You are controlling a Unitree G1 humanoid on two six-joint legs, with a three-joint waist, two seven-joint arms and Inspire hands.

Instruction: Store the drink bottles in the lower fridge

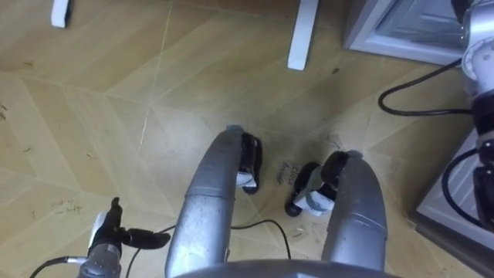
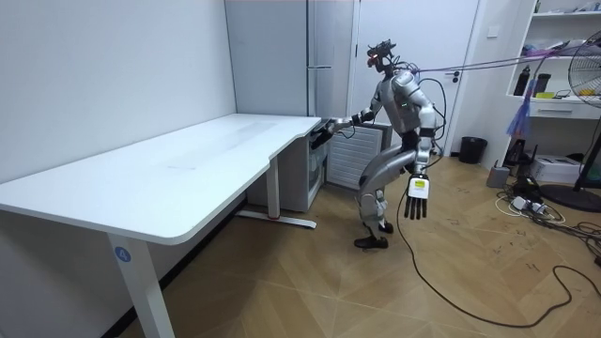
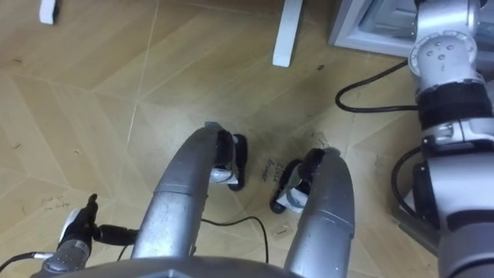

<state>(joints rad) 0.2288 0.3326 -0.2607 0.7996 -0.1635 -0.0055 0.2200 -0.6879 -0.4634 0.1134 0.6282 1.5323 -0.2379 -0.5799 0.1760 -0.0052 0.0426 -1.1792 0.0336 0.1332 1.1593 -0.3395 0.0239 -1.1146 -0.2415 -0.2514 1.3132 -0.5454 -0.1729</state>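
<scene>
I stand bent forward at the end of the white desk (image 2: pixel 188 169), facing the open lower compartment of the tall grey fridge (image 2: pixel 329 56). My right arm reaches forward and its hand (image 2: pixel 329 125) is at the top front of the lower compartment; its fingers are too small to read. My left hand (image 1: pixel 108 235) hangs by my side with straight fingers and holds nothing; it is the hand (image 2: pixel 416 195) near my knee in the room view. The fridge's pale frame (image 1: pixel 401 27) sits at the top right of the eye views. I see no drink.
A white desk leg (image 1: pixel 302 35) stands on the wooden floor ahead, and a white panel (image 1: pixel 455 193) edges in at the right. A black bin (image 2: pixel 473 148), shelves (image 2: pixel 559 75) and a fan (image 2: pixel 587 113) are behind me.
</scene>
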